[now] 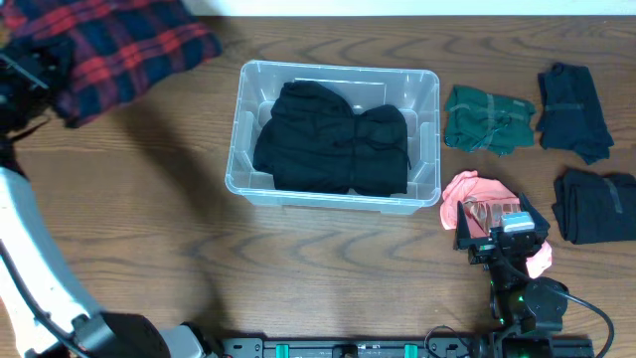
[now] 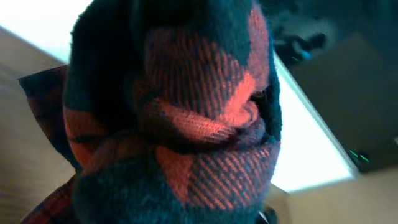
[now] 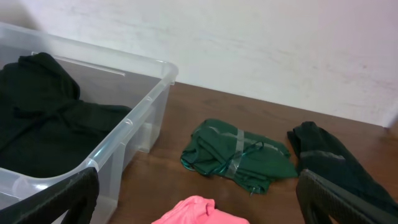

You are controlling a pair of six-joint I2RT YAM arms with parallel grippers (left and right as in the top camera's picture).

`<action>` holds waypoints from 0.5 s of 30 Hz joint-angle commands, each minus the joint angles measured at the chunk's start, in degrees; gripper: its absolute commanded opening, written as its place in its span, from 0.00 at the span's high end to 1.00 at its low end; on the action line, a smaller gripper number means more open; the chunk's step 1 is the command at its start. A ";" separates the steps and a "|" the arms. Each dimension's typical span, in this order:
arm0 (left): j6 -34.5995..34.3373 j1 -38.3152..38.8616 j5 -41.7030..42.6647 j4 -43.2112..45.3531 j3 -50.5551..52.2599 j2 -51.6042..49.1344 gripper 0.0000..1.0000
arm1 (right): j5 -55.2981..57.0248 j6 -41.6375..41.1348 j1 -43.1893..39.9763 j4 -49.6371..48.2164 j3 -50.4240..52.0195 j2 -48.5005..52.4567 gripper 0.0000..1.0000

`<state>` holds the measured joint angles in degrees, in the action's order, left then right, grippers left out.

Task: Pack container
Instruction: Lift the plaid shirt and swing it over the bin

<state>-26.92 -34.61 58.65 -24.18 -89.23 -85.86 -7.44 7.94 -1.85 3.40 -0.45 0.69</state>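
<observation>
**Packing stage, 3 views.** The container (image 1: pixel 333 134) stands upright and open at the centre of the tabletop (image 1: pixel 149 219). 1 folded black garment (image 1: pixel 333 139) covers most of its floor.

The left claw (image 1: pixel 30 72) is at the far left corner. Its fingers are hidden by a red-and-navy plaid garment (image 1: pixel 109 50) that fills the left wrist view in a bunched knot. Because the cloth appears raised off the tabletop, the claw is judged to be closed on it.

The right claw (image 3: pixel 198 176) is spread wide and holds nothing. It hovers above a pink garment (image 1: pixel 467 196) near the container's right wall.

To the right of the container lie a green garment (image 3: pixel 239 155), a dark navy garment (image 1: pixel 573 99) and another black garment (image 1: pixel 596 207), all apart from it.

**Handling, as a judgement.**
- The container looks stiff and light. Its smooth clear walls probably offer a poor pinch.
- The thick rim is the better hold, especially on a short side. Steadying should rarely be needed because the load inside is soft.
- The garments are limp, so each is best gripped at the folded bulk to keep it from unfolding on the way to the opening.
</observation>
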 commanded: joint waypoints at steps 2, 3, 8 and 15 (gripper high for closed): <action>-3.63 6.38 9.49 0.28 -0.79 1.99 0.94 | 0.37 -0.61 0.42 0.24 0.13 -0.31 0.01; -3.61 7.56 10.51 0.26 -0.79 1.97 0.94 | 0.37 -0.61 0.42 0.24 0.13 -0.31 0.01; 0.20 15.45 13.79 -1.05 -0.76 1.57 0.94 | 0.37 -0.61 0.42 0.24 0.13 -0.31 0.01; 12.79 23.80 12.85 -11.17 -0.76 -0.57 0.94 | 0.37 -0.61 0.42 0.24 0.13 -0.31 0.01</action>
<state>-21.67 -12.91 69.30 -33.63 -89.23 -85.19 -7.44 7.94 -1.85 3.40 -0.45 0.69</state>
